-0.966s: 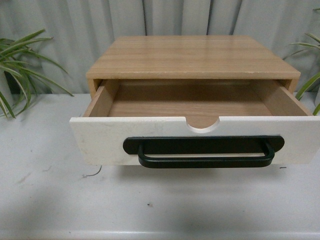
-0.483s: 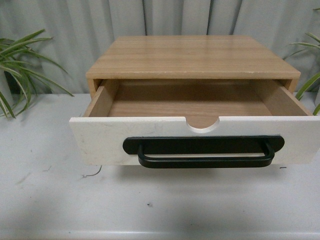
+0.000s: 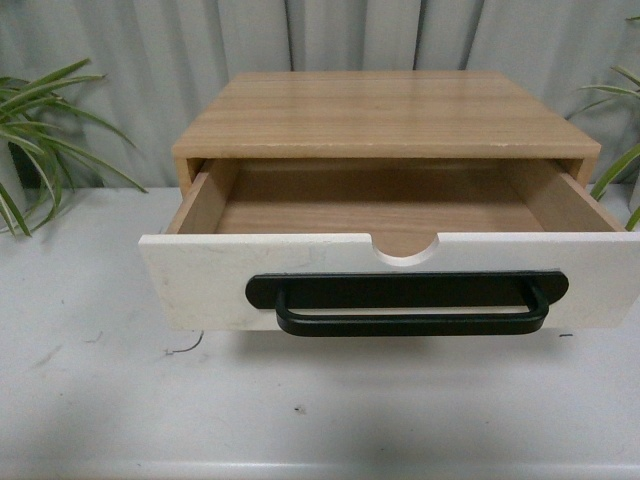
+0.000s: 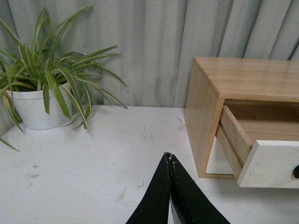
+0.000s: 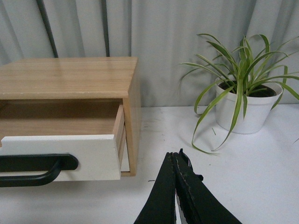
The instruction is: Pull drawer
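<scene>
A: Drawer [image 3: 300, 275] first, from the front view. It sits pulled well out of the wooden cabinet [image 3: 385, 115], white front toward the robot, with the light wood floor showing behind the half-round notch. The black handle [image 3: 408, 303] runs crosswise, side to side. Neither arm shows in this view.

B: And the left wrist view?

A: The left claw [image 4: 170, 159] has its tips pressed together and holds nothing. It hangs over the bare worktop [image 4: 93, 158]. The drawer's near corner juts from the cabinet off to the robot's right of that claw, well apart from it. A potted plant [image 4: 44, 88] stands against the curtain on the far side.

B: Right wrist view?

A: The right claw [image 5: 175, 158] is also closed tight and empty, over the worktop beside the cabinet's side wall. The drawer and the end of its handle lie toward the robot's left of it. Another plant stands by the curtain.

B: Which arm is nearer?

A: Hard to call; both hang clear to either side. I judge the pull nearly done. Any further pull goes straight toward the robot, square to the handle's long axis.
</scene>
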`<state>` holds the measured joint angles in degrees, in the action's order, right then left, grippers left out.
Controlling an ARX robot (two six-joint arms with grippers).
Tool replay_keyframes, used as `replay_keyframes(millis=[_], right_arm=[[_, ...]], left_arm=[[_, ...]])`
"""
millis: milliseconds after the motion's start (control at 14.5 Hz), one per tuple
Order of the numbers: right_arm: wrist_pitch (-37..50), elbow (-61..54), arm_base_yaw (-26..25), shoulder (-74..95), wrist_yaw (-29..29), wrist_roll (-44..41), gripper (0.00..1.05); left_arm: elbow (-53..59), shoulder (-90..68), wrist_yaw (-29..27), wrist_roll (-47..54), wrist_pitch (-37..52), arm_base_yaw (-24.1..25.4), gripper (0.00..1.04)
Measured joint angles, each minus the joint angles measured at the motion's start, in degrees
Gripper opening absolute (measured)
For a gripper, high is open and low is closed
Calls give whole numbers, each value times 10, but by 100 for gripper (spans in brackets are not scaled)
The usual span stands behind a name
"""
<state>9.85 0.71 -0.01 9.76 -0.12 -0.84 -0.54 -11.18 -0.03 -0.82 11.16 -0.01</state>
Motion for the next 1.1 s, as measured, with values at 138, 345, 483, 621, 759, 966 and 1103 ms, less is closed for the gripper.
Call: replay_keyframes(millis=[138,345,483,621,759,966,1103], right_arm=[[-100,0,0,-69,0,0,2],[-104,0,0,-94,2,0,2],[-101,0,0,-95,1,0,2],[-101,0,0,-96,1,0,2],[-101,0,0,-96,1,0,2],[-101,0,0,-96,1,0,16],[-101,0,0,-96,1,0,40]], left_arm=[[0,13,0,0,-12,0,2],[-2,106,1,0,-102,0,2],[0,107,0,0,-116,0,2],[0,107,0,0,-114,0,2],[0,107,0,0,-114,0,2],[0,107,0,0,-114,0,24],[0,107,0,0,-114,0,47]])
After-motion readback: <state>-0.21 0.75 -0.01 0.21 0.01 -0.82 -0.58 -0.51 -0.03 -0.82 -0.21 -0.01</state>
